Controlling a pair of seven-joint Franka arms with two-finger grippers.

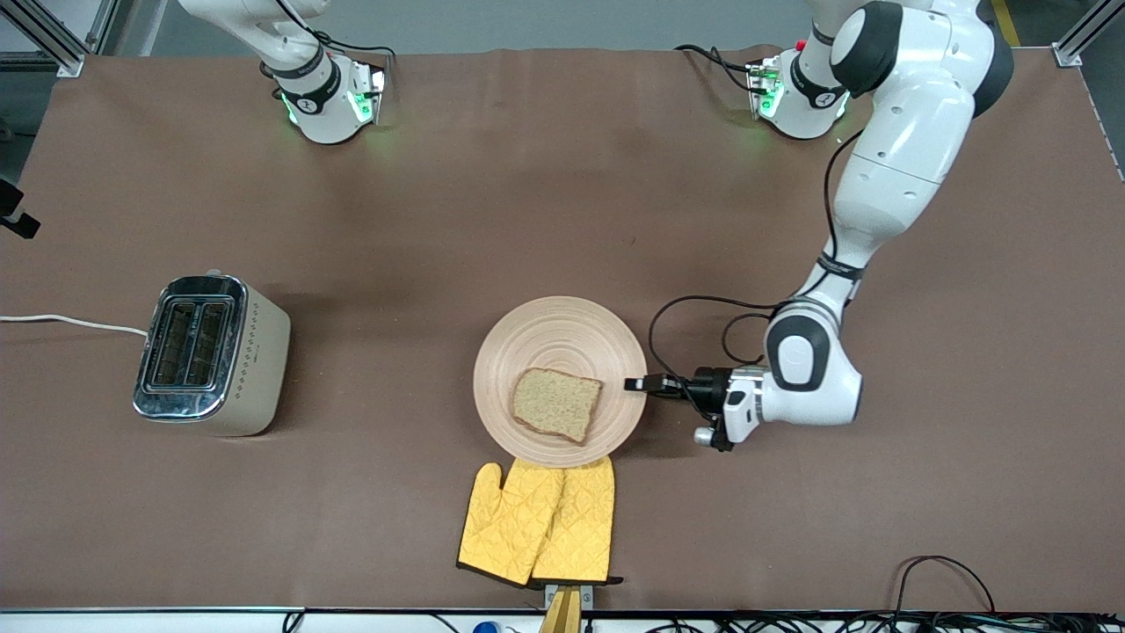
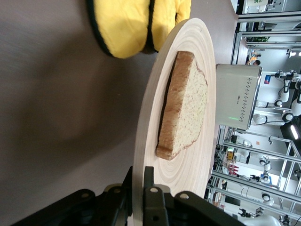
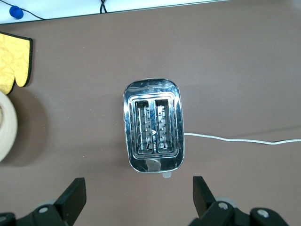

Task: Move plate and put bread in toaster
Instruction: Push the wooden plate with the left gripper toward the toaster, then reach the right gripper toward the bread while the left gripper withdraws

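Observation:
The pale wooden plate (image 1: 562,334) is held up above mid-table with the slice of brown bread (image 1: 556,403) flat on it. My left gripper (image 1: 637,384) is shut on the plate's rim at the side toward the left arm's end, one finger above the rim and one below (image 2: 139,173). The plate (image 2: 141,136) and bread (image 2: 186,106) fill the middle of the left wrist view. The toaster (image 1: 211,354) stands toward the right arm's end, slots empty. My right gripper (image 3: 139,200) hangs open high over the toaster (image 3: 154,126), out of the front view.
A yellow oven mitt (image 1: 540,520) lies nearer the front camera than the plate, and the plate's edge overlaps its top. The toaster's white cord (image 1: 70,322) runs off toward the table's end. The table is covered in brown cloth.

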